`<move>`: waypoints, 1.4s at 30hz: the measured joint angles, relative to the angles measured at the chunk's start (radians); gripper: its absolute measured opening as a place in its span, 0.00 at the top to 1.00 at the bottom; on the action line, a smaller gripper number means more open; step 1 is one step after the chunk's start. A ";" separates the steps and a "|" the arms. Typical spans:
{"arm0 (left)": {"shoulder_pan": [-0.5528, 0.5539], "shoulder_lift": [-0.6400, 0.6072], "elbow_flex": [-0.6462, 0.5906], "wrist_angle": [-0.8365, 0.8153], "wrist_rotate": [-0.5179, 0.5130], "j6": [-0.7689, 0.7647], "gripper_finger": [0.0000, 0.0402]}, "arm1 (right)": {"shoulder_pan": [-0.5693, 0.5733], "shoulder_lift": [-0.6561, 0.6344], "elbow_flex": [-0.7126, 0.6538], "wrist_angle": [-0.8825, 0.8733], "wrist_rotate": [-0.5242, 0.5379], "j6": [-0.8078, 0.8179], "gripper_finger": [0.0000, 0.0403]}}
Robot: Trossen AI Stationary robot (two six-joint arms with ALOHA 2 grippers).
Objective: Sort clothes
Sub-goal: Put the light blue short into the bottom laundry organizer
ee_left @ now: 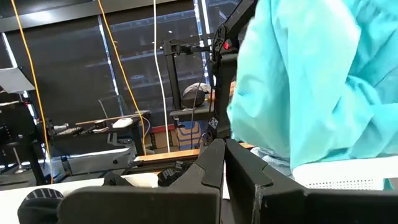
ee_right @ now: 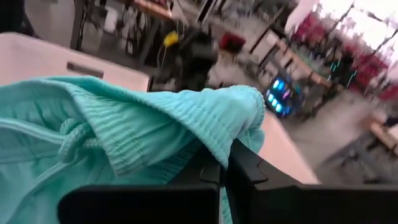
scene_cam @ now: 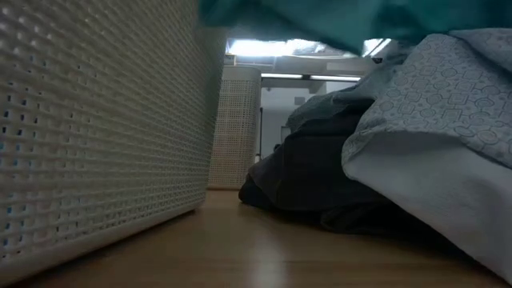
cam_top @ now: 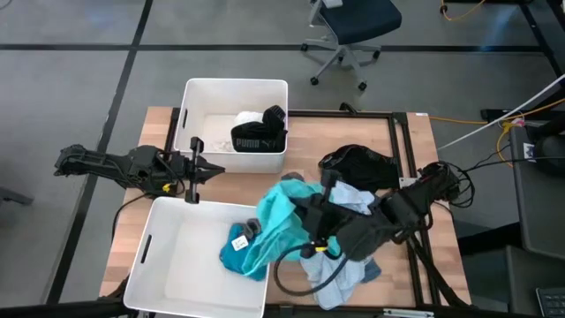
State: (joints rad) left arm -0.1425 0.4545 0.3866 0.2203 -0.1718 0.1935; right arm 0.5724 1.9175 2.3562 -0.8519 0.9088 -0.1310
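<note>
Teal garment clenched in my right pincer at the near bin's rim.

From the left, my left pincer (cam_top: 192, 177) waits between the two white bins, fingers pressed together on nothing. The far bin (cam_top: 203, 93) holds a black PUMA garment (cam_top: 258, 140) with white cloth beside it. The near bin (cam_top: 181, 265) has a bit of blue clothing (cam_top: 237, 254) in its corner. My right pincer (cam_top: 305, 219) grips the teal garment (cam_top: 278, 225), which drapes over that bin's right edge and hides the fingertips from above. Under and beside the arm lies a pale blue-grey pile (cam_top: 346, 269) on the desk (cam_top: 419, 150), with a black garment (cam_top: 360, 166) farther back.
</note>
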 joint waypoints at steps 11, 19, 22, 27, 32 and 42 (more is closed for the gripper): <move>0.000 0.000 0.000 0.000 0.000 0.000 0.99 | -0.072 0.000 0.000 0.422 -0.119 -0.360 0.98; 0.000 0.000 0.000 0.000 0.000 0.000 0.99 | -0.097 -0.001 0.000 0.709 -0.353 -0.484 0.98; 0.000 0.000 0.000 0.000 0.000 0.000 0.99 | -0.111 -0.002 0.000 0.766 -0.458 -0.483 0.98; 0.000 0.000 0.000 0.000 0.000 0.000 0.99 | -0.131 0.001 -0.001 0.793 -0.570 -0.419 0.98; 0.000 0.000 0.000 0.000 0.000 0.005 0.99 | -0.130 0.015 -0.001 0.756 -0.604 -0.369 0.98; 0.000 0.000 0.000 0.000 0.000 0.000 0.99 | -0.171 0.115 -0.001 0.568 -0.590 -0.263 0.98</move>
State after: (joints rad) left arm -0.1424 0.4544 0.3862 0.2203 -0.1717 0.1938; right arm 0.4019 2.0328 2.3550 -0.2837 0.3191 -0.3942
